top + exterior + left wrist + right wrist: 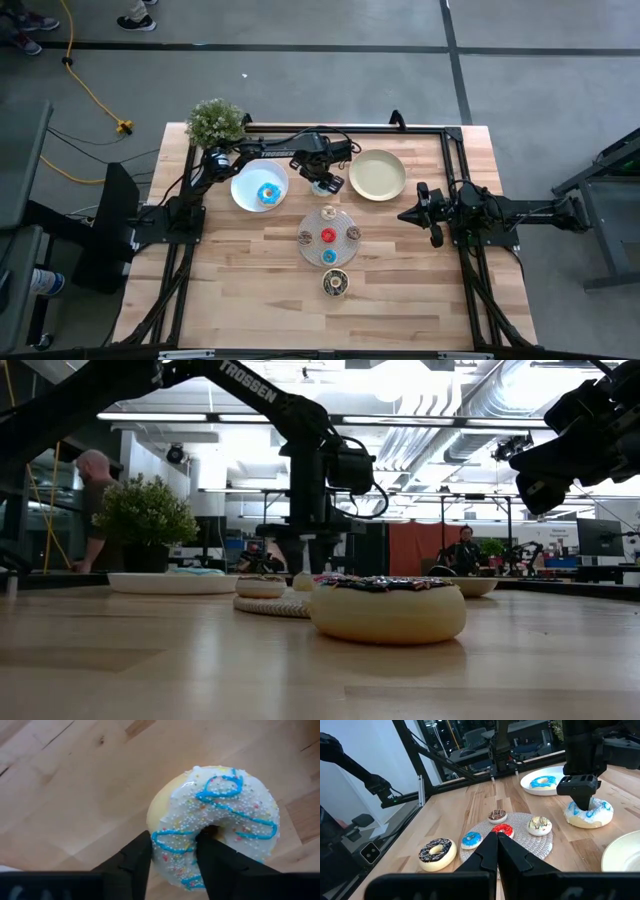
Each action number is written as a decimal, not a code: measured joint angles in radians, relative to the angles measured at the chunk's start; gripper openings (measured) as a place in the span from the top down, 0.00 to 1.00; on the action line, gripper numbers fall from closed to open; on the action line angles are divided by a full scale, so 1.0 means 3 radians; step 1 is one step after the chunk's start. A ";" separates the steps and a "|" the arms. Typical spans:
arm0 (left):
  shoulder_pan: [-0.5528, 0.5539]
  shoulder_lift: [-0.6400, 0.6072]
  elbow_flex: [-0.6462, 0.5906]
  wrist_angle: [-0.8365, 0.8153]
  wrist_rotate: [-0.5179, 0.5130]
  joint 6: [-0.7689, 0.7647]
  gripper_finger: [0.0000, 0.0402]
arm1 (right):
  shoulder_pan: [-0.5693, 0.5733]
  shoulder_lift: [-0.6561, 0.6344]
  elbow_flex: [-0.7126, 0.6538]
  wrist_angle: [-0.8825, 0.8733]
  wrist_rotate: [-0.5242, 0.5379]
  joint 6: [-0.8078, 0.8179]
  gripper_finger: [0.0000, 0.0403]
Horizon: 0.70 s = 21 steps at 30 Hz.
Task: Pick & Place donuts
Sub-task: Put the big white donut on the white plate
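The white-iced donut point(220, 815), squiggled with blue, lies flat on the wood between the white plate point(243, 190) and the yellow-green plate point(377, 175). My left gripper point(175, 840) stands over it, closing on its ring; the right wrist view shows this gripper point(582, 800) on the same donut point(592, 815). The blue-iced donut point(267, 194) lies on the white plate. The red point(502, 830), blue point(471, 839), brown point(497, 815) and cream point(540, 824) minis sit on the grey mat point(329, 237). The dark brown donut point(335, 283) lies nearer. My right gripper point(403, 214) waits shut at the table's right. My left gripper comes from above, pointing down, at the white-iced donut's ring wall point(172, 845). One finger point(212, 855) stands in the hole and the other point(135, 862) outside the rim, with the wall between them. The donut lies flat on the table.
A potted plant point(216, 122) stands at the far left corner. Black frame rails point(452, 170) run along the table's sides. Bare wood lies along the table's near edge. A person point(92, 510) stands in the room beyond the table.
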 joint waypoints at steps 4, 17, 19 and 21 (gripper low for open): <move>0.0000 0.0000 0.0000 0.0000 0.0003 0.0000 0.70 | 0.0000 0.0000 0.0000 0.0001 0.0000 -0.0001 1.00; 0.0000 0.0003 0.0238 -0.0172 0.0024 -0.0021 0.71 | 0.0000 0.0000 0.0000 0.0001 0.0000 -0.0001 1.00; 0.0000 0.0003 0.0316 -0.0259 0.0022 -0.0020 0.71 | -0.0001 0.0000 0.0000 0.0001 0.0000 0.0000 1.00; 0.0000 0.0003 0.0382 -0.0364 0.0020 -0.0022 0.71 | -0.0001 0.0000 0.0000 0.0001 0.0000 0.0000 1.00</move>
